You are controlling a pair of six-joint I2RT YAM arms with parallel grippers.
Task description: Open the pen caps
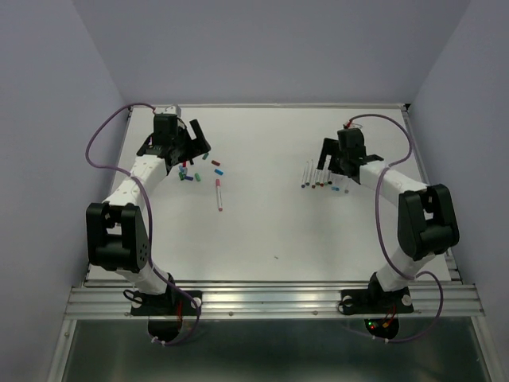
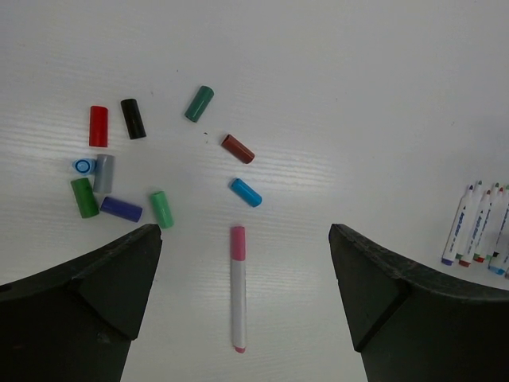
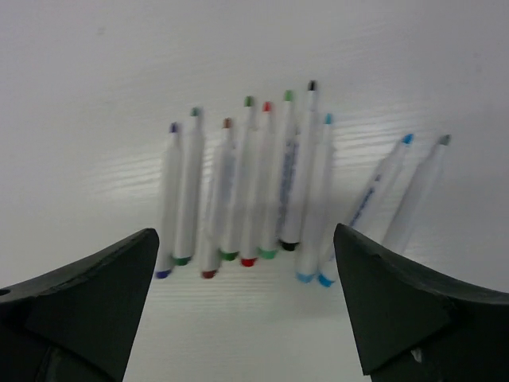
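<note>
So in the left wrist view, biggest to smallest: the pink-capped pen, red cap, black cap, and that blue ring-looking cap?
1. Pink-capped pen, clearly largest.
2. Red cap and black cap: they look alike, so no ranking.
3. Blue ring-looking cap: looks smallest, but it faces the camera end-on, so that may mislead.

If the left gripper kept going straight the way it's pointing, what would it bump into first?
Most likely the pink-capped pen, which lies centred ahead of the open left gripper. The loose caps sit off to one side. Depth is hard to judge, so it might meet bare table first.
</note>
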